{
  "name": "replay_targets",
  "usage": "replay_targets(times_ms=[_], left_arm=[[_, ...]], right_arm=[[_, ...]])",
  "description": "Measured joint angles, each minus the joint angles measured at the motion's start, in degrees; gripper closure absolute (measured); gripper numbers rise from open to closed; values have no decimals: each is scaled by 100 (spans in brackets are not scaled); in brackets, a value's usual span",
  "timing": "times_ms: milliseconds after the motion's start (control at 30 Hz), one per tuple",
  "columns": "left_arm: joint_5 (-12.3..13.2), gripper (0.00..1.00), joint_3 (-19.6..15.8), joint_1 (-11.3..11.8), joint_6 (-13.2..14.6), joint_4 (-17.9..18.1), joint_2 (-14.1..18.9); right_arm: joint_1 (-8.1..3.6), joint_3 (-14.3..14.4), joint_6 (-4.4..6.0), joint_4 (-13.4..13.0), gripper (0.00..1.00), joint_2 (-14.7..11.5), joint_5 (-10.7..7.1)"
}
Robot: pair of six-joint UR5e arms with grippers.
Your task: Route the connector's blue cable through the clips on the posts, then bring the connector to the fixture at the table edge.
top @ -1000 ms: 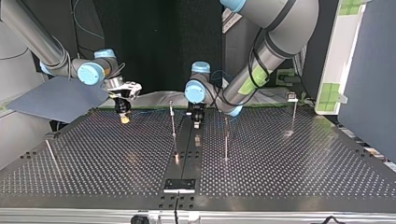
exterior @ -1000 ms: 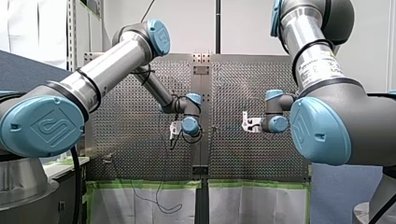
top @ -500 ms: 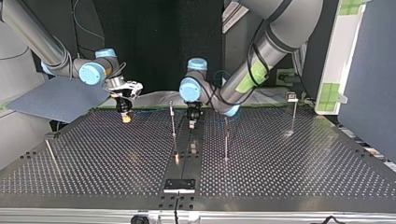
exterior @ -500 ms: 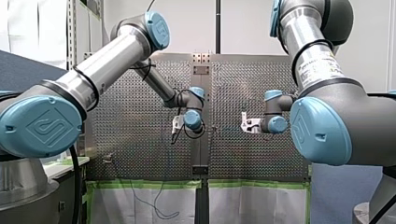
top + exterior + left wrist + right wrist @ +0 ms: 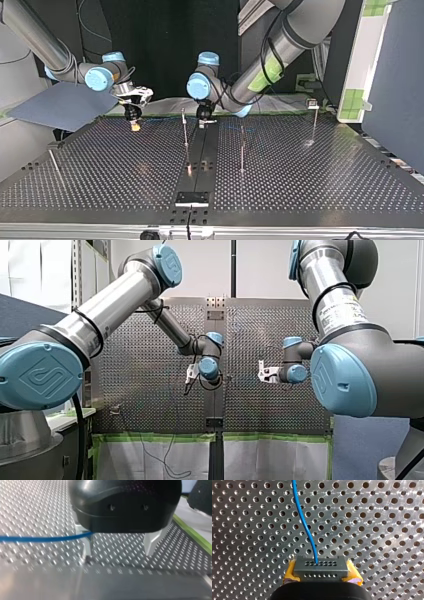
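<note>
In the front view, the left gripper (image 5: 191, 374) is seen beside the middle seam of the perforated table (image 5: 140, 400), and the right gripper (image 5: 262, 371) is placed apart from it, across that seam; the jaws cannot be read from here. In the top view, the left gripper is found low over the table's far edge, just beside the middle post (image 5: 185, 129), while the right gripper is set well off towards the view's left. The fixture (image 5: 192, 198) is seen at the near edge, well apart from both grippers. In the left wrist view, the metal fingers (image 5: 87, 547) are spread apart with nothing between them. The blue cable (image 5: 37, 539) is run in a nearly straight line just above the table up to the outer side of one finger; whether it touches cannot be told. In the right wrist view, the connector (image 5: 320, 566) is clamped between the yellow pads (image 5: 291, 571), and the cable is led away from its face over the table's holes.
</note>
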Motion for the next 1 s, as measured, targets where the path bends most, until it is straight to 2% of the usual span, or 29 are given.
replay_targets(times_ms=[267,567,800,1000], left_arm=[[100,0,-80,-165,12,41,167],[130,0,-351,-334,5,98,191],[92,0,-555,-420,10,336,232],[11,0,-665,-471,-43,591,459]], right_arm=[[3,1,0,-9,100,6,0],[3,1,6,-17,100,6,0],[-2,2,18,-9,100,6,0],[-4,1,22,-10,100,7,1]])
